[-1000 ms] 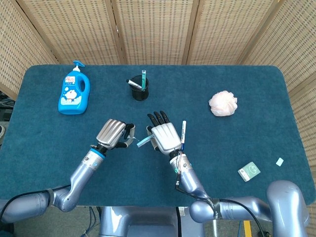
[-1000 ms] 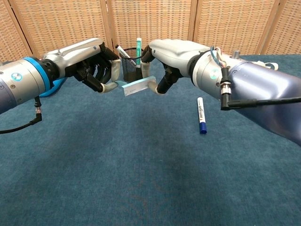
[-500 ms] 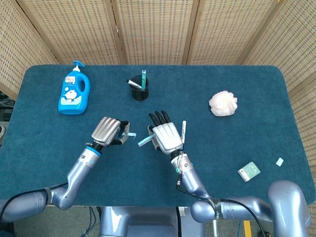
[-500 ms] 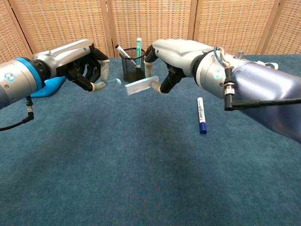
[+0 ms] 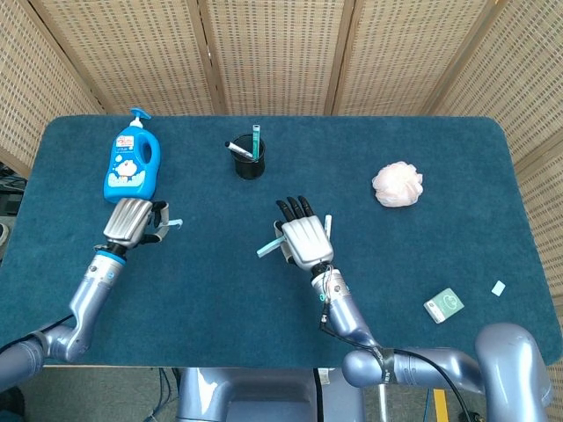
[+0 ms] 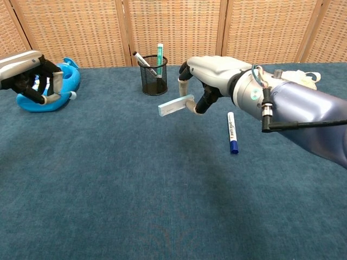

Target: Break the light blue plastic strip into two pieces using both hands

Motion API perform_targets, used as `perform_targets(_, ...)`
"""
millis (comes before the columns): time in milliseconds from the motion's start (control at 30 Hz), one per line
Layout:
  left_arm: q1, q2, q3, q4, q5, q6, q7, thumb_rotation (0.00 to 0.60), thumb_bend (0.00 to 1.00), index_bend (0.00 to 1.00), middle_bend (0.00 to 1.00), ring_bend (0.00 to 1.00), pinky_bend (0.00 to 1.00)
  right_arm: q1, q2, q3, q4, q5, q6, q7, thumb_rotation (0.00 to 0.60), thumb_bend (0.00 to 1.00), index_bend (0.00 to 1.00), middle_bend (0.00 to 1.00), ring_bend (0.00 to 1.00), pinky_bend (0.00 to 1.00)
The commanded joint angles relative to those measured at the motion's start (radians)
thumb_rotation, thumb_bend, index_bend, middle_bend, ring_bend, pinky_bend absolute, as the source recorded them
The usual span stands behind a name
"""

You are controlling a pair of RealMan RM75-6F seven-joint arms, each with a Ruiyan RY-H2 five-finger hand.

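Well apart, each hand's fingers pinch a strip piece: left hand (image 5: 130,221) beside the blue bottle (image 5: 132,167), right hand (image 5: 304,242) near the marker (image 6: 231,133).

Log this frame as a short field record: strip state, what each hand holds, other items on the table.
strip state: light blue plastic strip in two pieces, hands well apart
left hand: grips the small piece, near the blue detergent bottle
right hand: pinches the long piece above the table
marker: lies on the table beside the right hand, blue cap towards the camera
pen cup: black mesh, upright, pens inside
pink puff: on the table's right side
small green card: near the right front edge
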Motion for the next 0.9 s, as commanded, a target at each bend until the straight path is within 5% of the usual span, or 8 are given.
perform_targets(33,0.017,0.025,0.007,0.007,-0.023,-0.005,0.058,0.6,0.21,0.23,0.12,0.2,0.46,-0.001,-0.018,-0.004,0.037,0.012,-0.01,0.004,0.6,0.5,0.46,0.09,0.0,0.0)
perform_targets(133,0.03,0.051,-0.01,-0.024,-0.054,0.008,0.089,0.6,0.07,0.04,0.0,0.03,0.3,-0.003,-0.015,0.007,0.034,0.055,-0.023,-0.006,0.6,0.06,0.08,0.02,0.0,0.0)
perform_targets(167,0.036,0.068,-0.019,-0.042,-0.067,0.015,0.104,0.6,0.05,0.01,0.0,0.01,0.28,-0.004,-0.009,0.02,0.02,0.076,-0.026,-0.002,0.6,0.02,0.03,0.01,0.0,0.0)
perform_targets(500,0.087,0.209,-0.029,-0.21,-0.106,0.046,0.151,0.6,0.0,0.0,0.0,0.0,0.09,-0.06,0.105,0.04,-0.117,0.01,0.025,0.068,0.6,0.0,0.0,0.0,0.0,0.0)
perform_targets(667,0.157,0.267,-0.012,-0.266,-0.035,0.151,0.076,0.6,0.0,0.0,0.0,0.0,0.08,-0.149,0.219,-0.031,-0.161,-0.191,0.109,0.139,0.6,0.0,0.0,0.0,0.0,0.0)
perform_targets(900,0.238,0.303,0.021,-0.269,0.047,0.273,0.022,0.6,0.0,0.0,0.0,0.0,0.01,-0.248,0.318,-0.123,-0.09,-0.385,0.178,0.266,0.6,0.0,0.0,0.0,0.0,0.0)
